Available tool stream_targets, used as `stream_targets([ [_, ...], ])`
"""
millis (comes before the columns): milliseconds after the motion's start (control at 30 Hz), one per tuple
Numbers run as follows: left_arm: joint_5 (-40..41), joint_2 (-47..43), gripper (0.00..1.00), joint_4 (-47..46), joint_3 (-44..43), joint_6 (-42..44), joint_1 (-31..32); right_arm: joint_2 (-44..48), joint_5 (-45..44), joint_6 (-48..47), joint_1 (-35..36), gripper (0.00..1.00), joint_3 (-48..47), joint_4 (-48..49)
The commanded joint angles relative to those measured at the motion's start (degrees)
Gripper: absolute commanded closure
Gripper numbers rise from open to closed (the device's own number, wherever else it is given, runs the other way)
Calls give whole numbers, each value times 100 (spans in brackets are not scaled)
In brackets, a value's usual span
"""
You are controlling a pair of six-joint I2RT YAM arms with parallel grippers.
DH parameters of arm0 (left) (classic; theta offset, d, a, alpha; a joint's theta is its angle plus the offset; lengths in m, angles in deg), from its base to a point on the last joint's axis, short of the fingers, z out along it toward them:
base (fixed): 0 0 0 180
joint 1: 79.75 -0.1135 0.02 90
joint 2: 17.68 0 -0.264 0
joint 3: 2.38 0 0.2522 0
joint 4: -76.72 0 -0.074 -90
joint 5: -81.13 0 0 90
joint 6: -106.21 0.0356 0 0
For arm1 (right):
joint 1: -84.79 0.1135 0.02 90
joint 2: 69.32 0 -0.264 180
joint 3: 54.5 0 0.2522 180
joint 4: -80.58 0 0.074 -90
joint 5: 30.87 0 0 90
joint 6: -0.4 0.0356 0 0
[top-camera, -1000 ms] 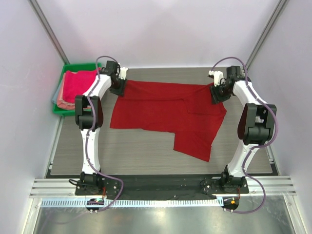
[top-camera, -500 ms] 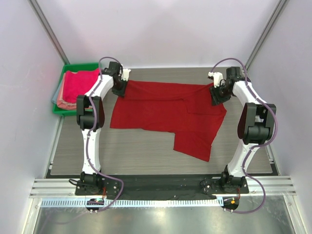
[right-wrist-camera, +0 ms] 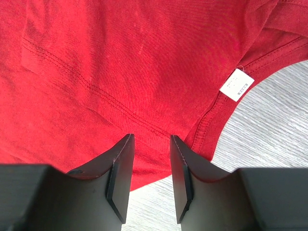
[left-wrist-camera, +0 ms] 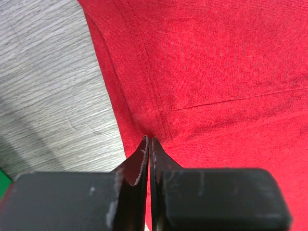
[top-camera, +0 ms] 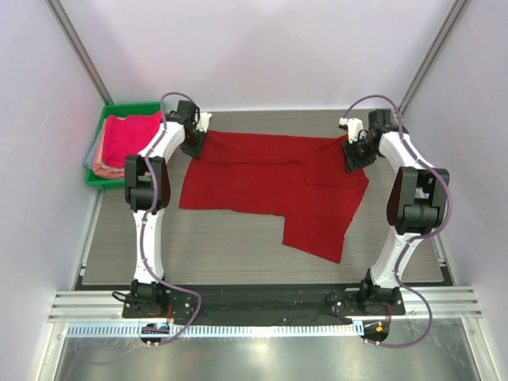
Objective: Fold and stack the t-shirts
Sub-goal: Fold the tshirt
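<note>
The left pincer (left-wrist-camera: 149,142) is clenched on the upper-left hem of the red t-shirt (top-camera: 262,171), probably to pull it flat. The right pincer (right-wrist-camera: 150,139) sits released beside the collar.

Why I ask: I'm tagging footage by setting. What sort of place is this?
Probably a robot lab cell: plain white walls box in a grey wood-grain table, with the black-and-white left arm and right arm bolted at its near edge.
</note>
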Motion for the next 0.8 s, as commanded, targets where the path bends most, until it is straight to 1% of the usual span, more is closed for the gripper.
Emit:
stream_targets([
  [0,60,-26,100,-10,31,28,-1,149,-71,-4,-10,59,-89,3],
  [133,200,-254,100,-45,93,63,-28,316,-150,-110,-45,61,-10,12],
  [233,340,-474,100,-142,190,160,-28,386,-168,-127,-133,61,78,3],
  [400,429,-518,100,-133,269,283,-37,378,-150,-189,-221,57,236,-67],
  [767,464,-413,99,-133,242,309,-28,88,-335,-242,-309,56,289,-129],
])
